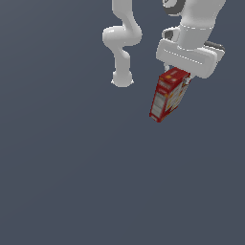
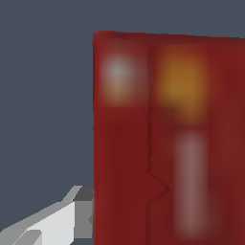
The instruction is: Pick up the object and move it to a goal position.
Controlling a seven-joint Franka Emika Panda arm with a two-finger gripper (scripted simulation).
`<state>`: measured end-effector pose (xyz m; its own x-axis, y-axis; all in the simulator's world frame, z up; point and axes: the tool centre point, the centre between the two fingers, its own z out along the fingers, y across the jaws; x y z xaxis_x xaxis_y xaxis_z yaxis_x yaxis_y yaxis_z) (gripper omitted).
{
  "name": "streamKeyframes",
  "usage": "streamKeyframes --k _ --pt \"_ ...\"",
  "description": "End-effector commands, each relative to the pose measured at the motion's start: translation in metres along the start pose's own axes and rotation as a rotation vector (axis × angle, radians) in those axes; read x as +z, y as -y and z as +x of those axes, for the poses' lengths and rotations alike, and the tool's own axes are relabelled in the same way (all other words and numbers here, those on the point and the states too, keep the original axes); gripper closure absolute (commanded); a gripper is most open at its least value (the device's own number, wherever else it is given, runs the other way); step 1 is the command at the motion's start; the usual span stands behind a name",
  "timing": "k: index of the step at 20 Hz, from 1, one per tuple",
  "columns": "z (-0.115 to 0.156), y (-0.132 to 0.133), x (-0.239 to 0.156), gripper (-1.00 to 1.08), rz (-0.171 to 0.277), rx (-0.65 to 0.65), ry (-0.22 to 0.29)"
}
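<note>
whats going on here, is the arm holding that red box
Looks like it. A white robot arm has its tool at the top end of a red carton, which hangs tilted below it in the exterior view. The wrist view is filled by the blurry red side of the carton, with one finger showing against its edge. The other finger is hidden, so the grip can only be inferred. No goal marker shows in either view.

Bare simulated scene, no real room: flat, featureless slate-grey ground (image 1: 62, 182), smoothly rendered white arm (image 1: 123, 40), no furnishings.
</note>
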<state>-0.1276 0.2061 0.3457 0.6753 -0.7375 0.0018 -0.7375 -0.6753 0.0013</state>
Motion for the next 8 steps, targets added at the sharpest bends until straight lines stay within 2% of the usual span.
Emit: streamKeyframes --k 1,8 --pt "-0.0119 0.0035 -0.0068 1.08 0.001 0.002 0.001" --pt "-0.0190 0.0078 -0.0109 1.08 0.001 0.002 0.002"
